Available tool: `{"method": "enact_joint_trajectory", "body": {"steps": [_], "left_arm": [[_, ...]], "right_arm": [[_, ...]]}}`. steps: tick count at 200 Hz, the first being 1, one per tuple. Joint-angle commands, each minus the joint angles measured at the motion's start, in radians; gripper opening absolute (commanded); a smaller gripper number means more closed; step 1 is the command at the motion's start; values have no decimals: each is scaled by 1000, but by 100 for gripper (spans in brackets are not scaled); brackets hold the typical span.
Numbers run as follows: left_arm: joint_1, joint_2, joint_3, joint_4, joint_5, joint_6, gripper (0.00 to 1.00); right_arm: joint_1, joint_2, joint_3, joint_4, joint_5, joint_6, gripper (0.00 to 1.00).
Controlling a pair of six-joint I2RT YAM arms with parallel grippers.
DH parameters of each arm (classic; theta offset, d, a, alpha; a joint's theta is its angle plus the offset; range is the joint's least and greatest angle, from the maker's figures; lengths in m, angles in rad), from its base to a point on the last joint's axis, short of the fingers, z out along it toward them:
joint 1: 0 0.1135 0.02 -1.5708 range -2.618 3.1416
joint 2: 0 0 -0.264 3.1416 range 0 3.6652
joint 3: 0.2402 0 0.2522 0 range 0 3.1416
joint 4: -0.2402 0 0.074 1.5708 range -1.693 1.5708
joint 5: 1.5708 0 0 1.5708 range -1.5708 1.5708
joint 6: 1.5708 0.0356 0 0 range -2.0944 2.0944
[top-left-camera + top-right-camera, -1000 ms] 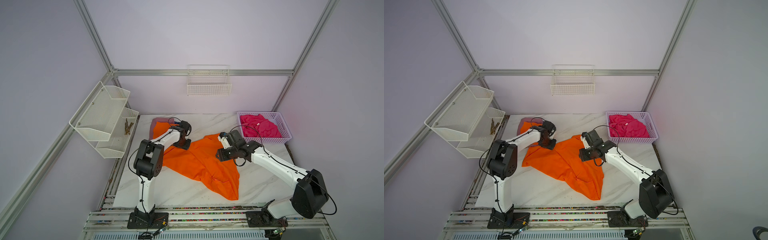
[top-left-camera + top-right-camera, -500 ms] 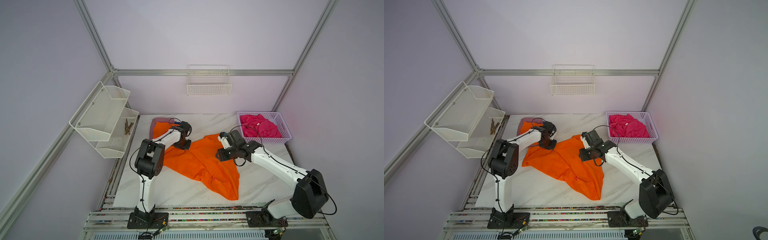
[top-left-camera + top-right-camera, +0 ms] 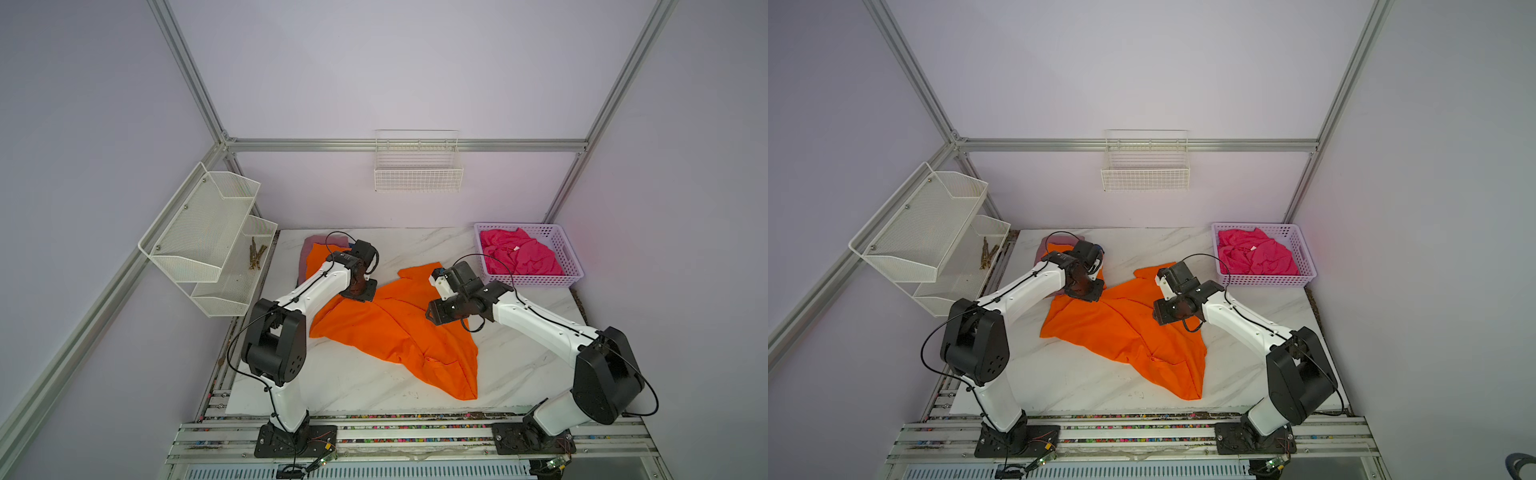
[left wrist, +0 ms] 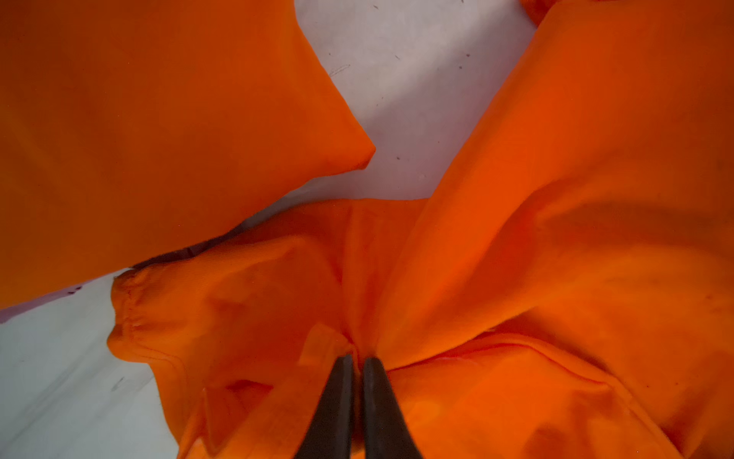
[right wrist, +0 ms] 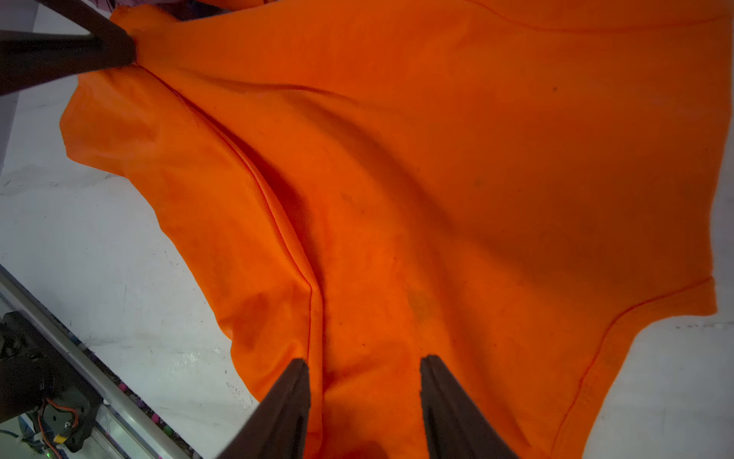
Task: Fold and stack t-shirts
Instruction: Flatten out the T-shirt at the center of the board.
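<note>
Sprawling crumpled on the marble surface point(image 3: 332, 386) in both top views lies the orange t-shirt point(image 3: 395, 332). Left wrist view: the left claw point(image 4: 357, 359) pinches tight on its gathered fold. Right wrist view: the right claw point(image 5: 364, 359) gapes over smoother cloth.

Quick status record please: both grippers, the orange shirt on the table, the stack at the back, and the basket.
left gripper: shut, pinching a gathered fold of the spread orange t-shirt
right gripper: open, fingers apart over that shirt; contact unclear
spread orange t-shirt: unfolded, creased, lying on the table
stack: folded orange t-shirt on top of the mauve t-shirt, back left of the table
basket: back right, holds the crumpled hot pink t-shirt
</note>
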State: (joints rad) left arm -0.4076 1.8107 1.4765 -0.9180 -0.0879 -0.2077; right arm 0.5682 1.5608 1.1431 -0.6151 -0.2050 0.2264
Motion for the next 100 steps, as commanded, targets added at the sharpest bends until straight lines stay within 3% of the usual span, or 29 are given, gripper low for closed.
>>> {"method": "enact_joint_trajectory", "body": {"steps": [1, 25, 100], "left_arm": [[-3, -24, -3, -46, -15, -40, 19], [-8, 14, 7, -60, 0, -47, 23], [-26, 38, 1, -56, -19, -68, 21]], "right_arm": [[9, 26, 40, 22, -25, -28, 51], [10, 28, 49, 9, -24, -45, 50], [10, -6, 11, 0, 4, -64, 50]]}}
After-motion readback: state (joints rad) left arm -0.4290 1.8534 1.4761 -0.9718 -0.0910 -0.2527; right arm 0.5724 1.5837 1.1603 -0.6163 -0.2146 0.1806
